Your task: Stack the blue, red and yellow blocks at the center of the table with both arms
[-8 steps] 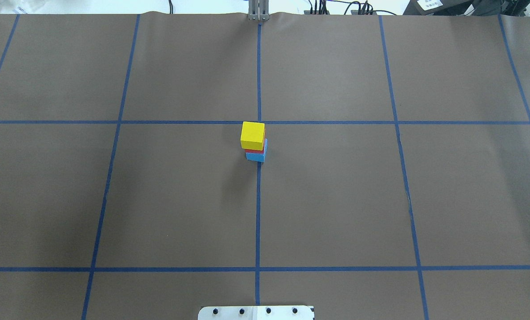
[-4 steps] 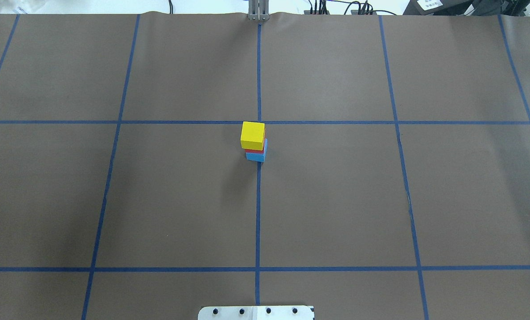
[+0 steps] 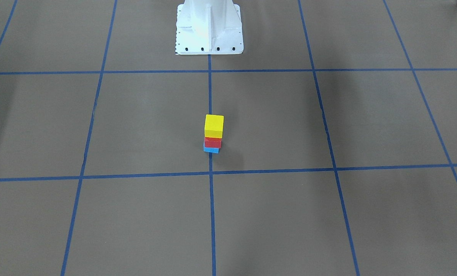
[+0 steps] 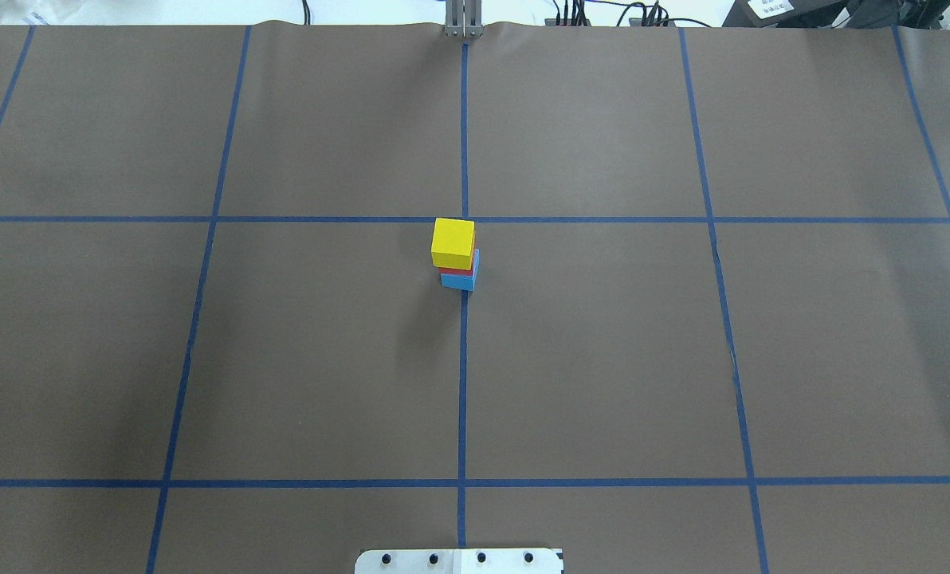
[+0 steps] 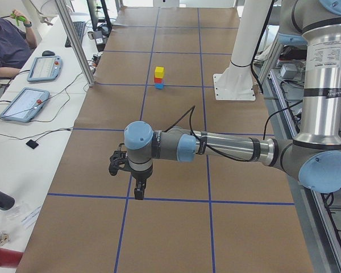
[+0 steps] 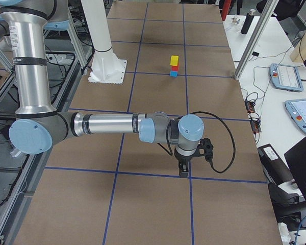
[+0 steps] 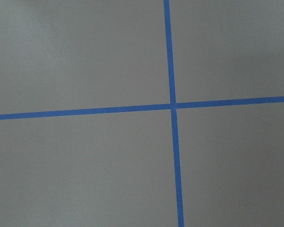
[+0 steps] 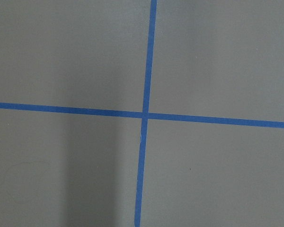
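Observation:
The three blocks stand as one stack at the middle of the table, beside the centre tape line. The yellow block is on top, the red block under it, and the blue block at the bottom. The front-facing view shows the same order: yellow, red, blue. Nothing touches the stack. My left gripper hangs high over a tape crossing, far from the stack. My right gripper hangs high too at the opposite end. I cannot tell whether either is open or shut.
The white pedestal base stands behind the stack on my side. A seated person and tablets are at a side desk past the table's far edge. Aluminium posts rise along that edge.

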`<state>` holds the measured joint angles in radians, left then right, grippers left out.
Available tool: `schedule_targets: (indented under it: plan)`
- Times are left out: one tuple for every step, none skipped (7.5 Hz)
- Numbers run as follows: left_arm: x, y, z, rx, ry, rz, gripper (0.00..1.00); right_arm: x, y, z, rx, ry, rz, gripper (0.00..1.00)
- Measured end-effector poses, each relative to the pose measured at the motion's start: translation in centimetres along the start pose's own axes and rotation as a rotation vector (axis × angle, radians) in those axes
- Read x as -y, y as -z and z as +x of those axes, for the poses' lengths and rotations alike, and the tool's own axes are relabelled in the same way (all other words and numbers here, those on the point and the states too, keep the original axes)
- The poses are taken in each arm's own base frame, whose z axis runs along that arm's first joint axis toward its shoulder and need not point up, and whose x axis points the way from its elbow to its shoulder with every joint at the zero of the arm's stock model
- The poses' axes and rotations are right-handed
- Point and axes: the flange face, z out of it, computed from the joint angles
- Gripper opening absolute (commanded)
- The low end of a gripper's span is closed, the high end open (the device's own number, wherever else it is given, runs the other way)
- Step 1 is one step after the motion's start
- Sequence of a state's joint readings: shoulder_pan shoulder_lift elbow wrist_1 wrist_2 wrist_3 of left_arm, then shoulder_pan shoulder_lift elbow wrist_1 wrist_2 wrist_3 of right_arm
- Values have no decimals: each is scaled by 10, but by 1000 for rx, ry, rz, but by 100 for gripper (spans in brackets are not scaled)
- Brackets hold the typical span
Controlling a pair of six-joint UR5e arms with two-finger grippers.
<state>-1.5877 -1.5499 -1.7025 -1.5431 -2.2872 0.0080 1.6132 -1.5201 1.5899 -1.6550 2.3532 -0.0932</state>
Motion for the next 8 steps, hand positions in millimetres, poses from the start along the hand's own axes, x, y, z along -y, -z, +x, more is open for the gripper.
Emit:
schedule_targets:
  plan:
    - [0, -1, -1, 0, 3, -3, 100, -3, 0, 3, 0, -8, -1, 99]
    - [0, -1, -1, 1, 5, -4, 100, -6, 0, 7, 1, -17, -1, 99]
    - [0, -1, -1, 1, 4, -3, 100, -12, -1, 12, 2, -28, -2, 99]
    - [0, 0, 0, 2, 3, -1, 100, -19, -3, 18, 6, -41, -6, 99]
    - [0, 1, 0, 3, 3, 0, 100, -28, -7, 22, 19, -54, -10, 99]
    - [1, 1, 1, 3, 2, 0, 100, -35, -9, 25, 34, -65, -12, 99]
    - [1, 1, 1, 3, 2, 0, 100, -38, -10, 26, 41, -69, -13, 99]
    - [1, 1, 2, 3, 1, 0, 100, -39, -10, 26, 44, -70, -13, 99]
